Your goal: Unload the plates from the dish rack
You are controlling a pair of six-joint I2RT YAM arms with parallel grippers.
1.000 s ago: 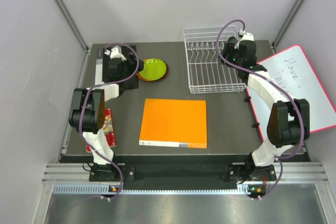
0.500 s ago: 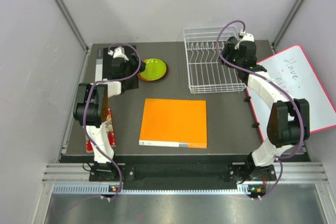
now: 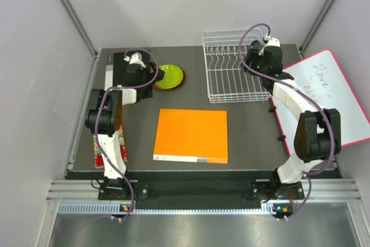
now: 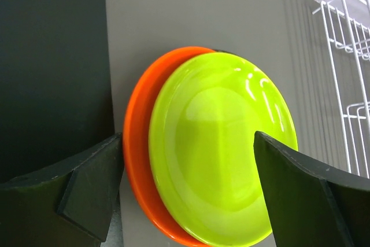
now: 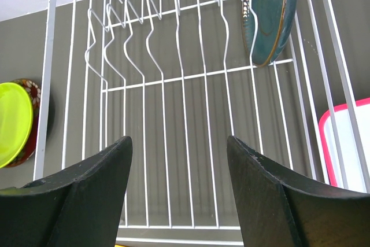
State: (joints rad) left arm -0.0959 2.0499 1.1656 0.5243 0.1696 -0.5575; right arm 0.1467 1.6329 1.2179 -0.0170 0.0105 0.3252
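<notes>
1. Table (image 3: pixel 248 131): dark work surface. All items below sit on it or lean at its edge.

2. Whiteboard (image 3: pixel 329 96): pink-edged, at 3 o'clock from the table centre, outside the work area. Not a task item.

3. Orange square (image 3: pixel 192 135): lies flat at the centre. Not a plate, and I judge it plays no part here.

4. Dish rack (image 3: pixel 228 76): white wire, at 1 o'clock from the square. In the right wrist view every prong slot is bare but 1.

5. Unloaded stack, at 11 o'clock from the square and well apart from the rack: lime green plate (image 4: pixel 222 148) on top, orange plate (image 4: pixel 137 143) beneath it and offset toward 9 o'clock, and the dark red plate (image 5: pixel 33 93) showing only a patterned rim at the bottom. I judge they are nested to keep the drop-off compact.

6. Grey-blue plate (image 5: pixel 269 13): the 1 plate not yet unloaded. It stands on edge at the rack's right end, at 1 o'clock in the right wrist view, kept upright by the prongs.

7. Left gripper (image 4: pixel 188 137): fingers spread wide and holding nothing. It looks down over the stack, a finger to either side in its own view. I cannot tell whether they touch the plates.

8. Right gripper (image 5: pixel 179 140): fingers likewise parted and empty, above the rack's bare slots. I judge it must shift toward 1 o'clock to reach the last plate's rim. Risk: snagging a wire.
</notes>
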